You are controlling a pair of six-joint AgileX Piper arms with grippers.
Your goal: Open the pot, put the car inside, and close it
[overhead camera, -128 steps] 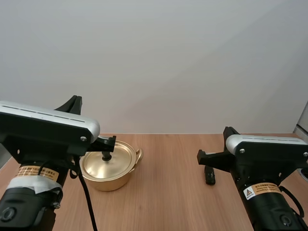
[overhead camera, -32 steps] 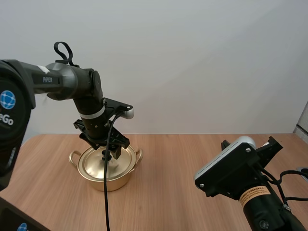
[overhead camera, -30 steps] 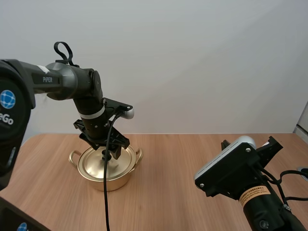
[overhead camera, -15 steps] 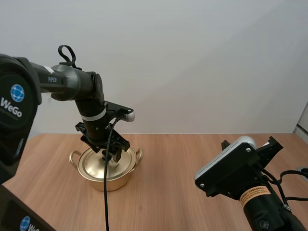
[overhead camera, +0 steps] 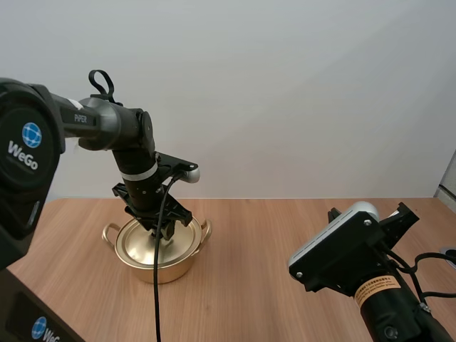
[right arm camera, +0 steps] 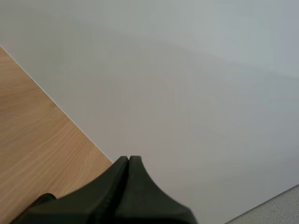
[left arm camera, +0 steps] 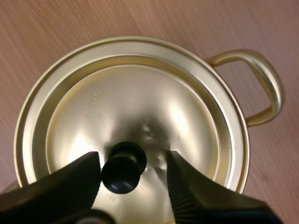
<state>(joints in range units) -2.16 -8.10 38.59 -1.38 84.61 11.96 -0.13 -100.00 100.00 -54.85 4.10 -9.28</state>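
Straddles the knob (left arm camera: 122, 167) with left gripper (left arm camera: 133, 179) spread apart, a finger each side, poised to pinch and lift lid (left arm camera: 140, 107) off pot (overhead camera: 160, 269); rests right gripper (right arm camera: 128, 159) pressed together, empty.

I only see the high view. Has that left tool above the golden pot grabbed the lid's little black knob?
Observer: Not yet. In the left wrist view the left tool is open, one finger at each side of the knob, with a gap on one side.
Visitor: Is the lid lifted at all?
Observer: No. Seen from straight above, the lid sits seated in the rim of the pot wherever it shows.
Visitor: And the right tool?
Observer: The right tool is shut on nothing and points out beyond the edge of the table.
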